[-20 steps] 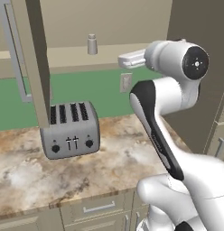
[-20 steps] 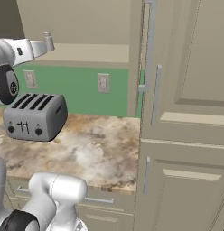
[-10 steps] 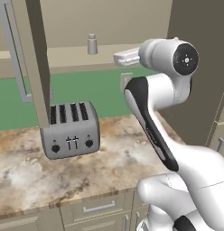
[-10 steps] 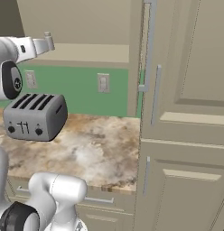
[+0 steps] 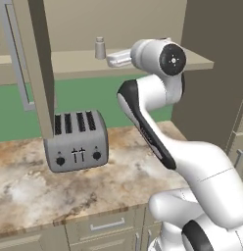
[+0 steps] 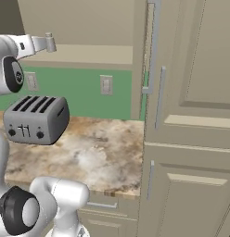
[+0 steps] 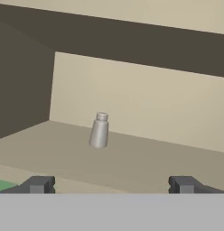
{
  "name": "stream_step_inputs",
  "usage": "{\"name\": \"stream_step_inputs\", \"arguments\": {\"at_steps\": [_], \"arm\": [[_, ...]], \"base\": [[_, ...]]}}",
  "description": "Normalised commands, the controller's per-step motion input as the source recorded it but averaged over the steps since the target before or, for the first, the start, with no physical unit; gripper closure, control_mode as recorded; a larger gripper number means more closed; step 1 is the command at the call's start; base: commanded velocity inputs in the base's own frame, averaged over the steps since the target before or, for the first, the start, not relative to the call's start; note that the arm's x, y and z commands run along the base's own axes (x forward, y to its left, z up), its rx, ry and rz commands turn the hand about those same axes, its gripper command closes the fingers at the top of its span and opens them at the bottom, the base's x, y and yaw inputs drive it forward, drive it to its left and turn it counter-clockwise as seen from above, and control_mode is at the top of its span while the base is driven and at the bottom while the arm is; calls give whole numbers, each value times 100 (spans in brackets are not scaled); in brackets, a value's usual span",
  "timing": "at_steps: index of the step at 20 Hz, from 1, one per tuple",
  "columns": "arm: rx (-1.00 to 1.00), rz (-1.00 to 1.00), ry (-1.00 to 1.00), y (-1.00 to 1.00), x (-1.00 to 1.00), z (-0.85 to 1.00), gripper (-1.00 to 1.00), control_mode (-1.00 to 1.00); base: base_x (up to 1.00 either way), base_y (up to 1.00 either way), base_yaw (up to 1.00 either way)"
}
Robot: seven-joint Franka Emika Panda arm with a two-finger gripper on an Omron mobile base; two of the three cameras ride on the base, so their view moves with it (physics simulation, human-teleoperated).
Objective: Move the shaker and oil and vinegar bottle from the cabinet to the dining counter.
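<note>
My hand (image 7: 111, 184) is raised to the height of the open cabinet (image 5: 143, 61), fingers spread wide with nothing between them; in the hand view the two dark fingertips (image 7: 38, 184) sit far apart at the bottom, level with the shelf's front edge. The shaker (image 7: 99, 131) stands upright on the cabinet shelf, well back from the front edge and nearer the left inner wall than the right, clear of both fingers and not touched. From the left base view the shaker (image 5: 99, 48) stands on the shelf just beside and beyond my hand's white end, toward the shelf's left part. From the right base view my hand (image 6: 45, 43) points toward the shelf, and I cannot tell the shaker apart from the fingers there. The cabinet door (image 5: 37, 68) hangs open at the left, its long silver handle (image 5: 18, 61) facing outward. Below, a silver four-slot toaster (image 5: 77, 142) sits on the marbled counter (image 5: 60, 188) against the green backsplash (image 5: 94, 95), near the counter's back edge. A tall beige cupboard (image 6: 191, 115) with bar handles stands at the counter's right end.
</note>
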Motion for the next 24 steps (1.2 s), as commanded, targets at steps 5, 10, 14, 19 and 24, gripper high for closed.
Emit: {"name": "stream_step_inputs", "arguments": {"at_steps": [5,10,14,19,24], "arm": [[0,0,0,43,38,-5,-100,-100],[2,0,2,4,37,0,-100,-100],[2,0,5,-8,28,-4,-100,-100],[0,0,3,0,38,-11,-100,-100],[0,0,2,2,44,-4,-100,-100]], "base": [[0,0,0],[0,0,0],[0,0,0],[0,0,0],[0,0,0]]}}
